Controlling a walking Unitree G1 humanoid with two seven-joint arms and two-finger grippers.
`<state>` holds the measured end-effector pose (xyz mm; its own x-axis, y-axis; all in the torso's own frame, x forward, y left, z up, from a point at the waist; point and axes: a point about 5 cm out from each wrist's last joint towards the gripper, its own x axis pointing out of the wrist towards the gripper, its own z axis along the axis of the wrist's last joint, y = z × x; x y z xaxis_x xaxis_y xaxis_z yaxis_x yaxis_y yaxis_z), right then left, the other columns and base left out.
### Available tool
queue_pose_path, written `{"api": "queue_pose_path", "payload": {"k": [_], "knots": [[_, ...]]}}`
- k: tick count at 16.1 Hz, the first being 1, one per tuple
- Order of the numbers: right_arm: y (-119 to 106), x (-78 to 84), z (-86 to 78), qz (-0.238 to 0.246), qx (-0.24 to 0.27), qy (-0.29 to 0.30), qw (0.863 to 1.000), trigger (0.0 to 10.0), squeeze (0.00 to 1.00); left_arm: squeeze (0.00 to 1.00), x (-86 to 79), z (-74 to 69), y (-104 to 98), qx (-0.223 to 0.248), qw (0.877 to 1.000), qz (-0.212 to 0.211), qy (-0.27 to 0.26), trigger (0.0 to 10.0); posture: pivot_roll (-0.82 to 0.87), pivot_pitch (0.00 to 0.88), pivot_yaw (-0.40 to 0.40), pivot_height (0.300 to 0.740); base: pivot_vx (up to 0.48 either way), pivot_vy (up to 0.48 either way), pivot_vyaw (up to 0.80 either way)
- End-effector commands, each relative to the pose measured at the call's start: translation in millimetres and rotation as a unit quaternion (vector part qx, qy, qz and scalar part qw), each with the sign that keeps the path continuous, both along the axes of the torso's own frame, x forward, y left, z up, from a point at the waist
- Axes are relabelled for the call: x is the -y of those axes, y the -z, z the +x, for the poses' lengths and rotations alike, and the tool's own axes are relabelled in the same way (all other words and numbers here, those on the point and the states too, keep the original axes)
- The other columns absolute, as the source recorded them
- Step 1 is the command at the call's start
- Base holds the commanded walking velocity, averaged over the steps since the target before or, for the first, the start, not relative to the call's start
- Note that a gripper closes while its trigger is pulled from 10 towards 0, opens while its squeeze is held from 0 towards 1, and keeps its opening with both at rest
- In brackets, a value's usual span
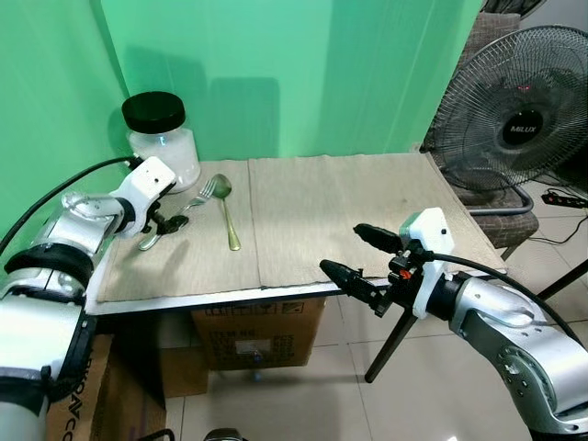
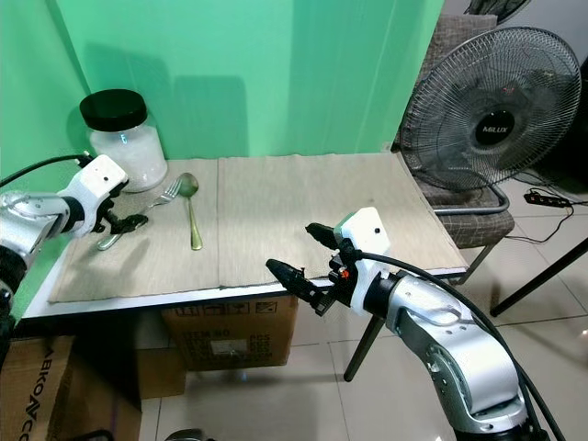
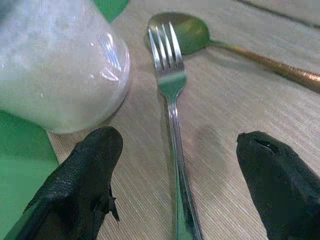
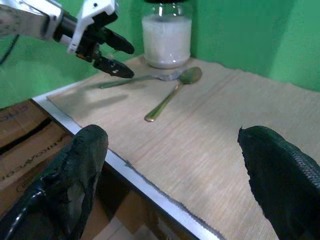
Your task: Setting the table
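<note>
A silver fork (image 1: 188, 207) and a gold spoon (image 1: 228, 216) lie side by side on the left beige placemat (image 1: 184, 266), at the table's far left. The fork's tines (image 3: 167, 47) overlap the spoon's bowl (image 3: 190, 31). My left gripper (image 1: 170, 223) hovers low over the fork's handle (image 3: 177, 165), open, with one finger (image 3: 85, 175) on each side of it and neither touching. My right gripper (image 1: 342, 248) stands open at the table's front edge, near the right placemat (image 1: 349, 197), with nothing between its fingers (image 4: 75, 175).
A glass jar (image 1: 161, 138) of white powder with a black lid stands in the back left corner, close to the fork. A standing fan (image 2: 496, 119) and a chair are off the table's right end. Cardboard boxes (image 1: 257, 335) sit under the table.
</note>
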<state>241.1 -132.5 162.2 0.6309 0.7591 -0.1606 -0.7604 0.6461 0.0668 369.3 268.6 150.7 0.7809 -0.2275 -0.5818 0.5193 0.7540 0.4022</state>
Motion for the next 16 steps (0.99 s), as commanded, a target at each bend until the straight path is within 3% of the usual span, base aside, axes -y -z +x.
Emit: {"api": "queue_pose_path", "payload": {"k": [1, 4, 8, 16], "knots": [[-4.4, 1.6, -3.8, 0.005, 0.007, -0.002, 1.000, 10.0, 0.00, 0.00, 2.2, 2.6, -3.9, 0.003, 1.000, 0.000, 0.003, 10.0, 0.00, 0.006, -0.035, 0.740, 0.000, 0.000, 0.00], [-8.1, 3.3, -10.2, 0.012, 0.004, -0.009, 1.000, 10.0, 0.00, 0.00, 0.5, 3.8, -5.2, 0.008, 1.000, -0.016, -0.020, 10.0, -0.01, 0.038, -0.039, 0.740, 0.000, 0.000, 0.00], [-10.2, 5.7, -19.8, 0.021, -0.005, 0.000, 1.000, 10.0, 0.00, 0.00, 2.6, -0.7, 7.4, -0.012, 1.000, -0.016, -0.014, 10.0, -0.03, 0.110, -0.053, 0.740, 0.000, 0.000, 0.00], [-13.7, 4.4, -29.7, 0.032, -0.015, 0.004, 0.999, 10.0, 0.00, 0.00, -5.8, 0.2, 5.8, 0.005, 0.998, 0.009, -0.060, 10.0, -0.05, 0.121, -0.053, 0.740, 0.000, 0.000, 0.00]]}}
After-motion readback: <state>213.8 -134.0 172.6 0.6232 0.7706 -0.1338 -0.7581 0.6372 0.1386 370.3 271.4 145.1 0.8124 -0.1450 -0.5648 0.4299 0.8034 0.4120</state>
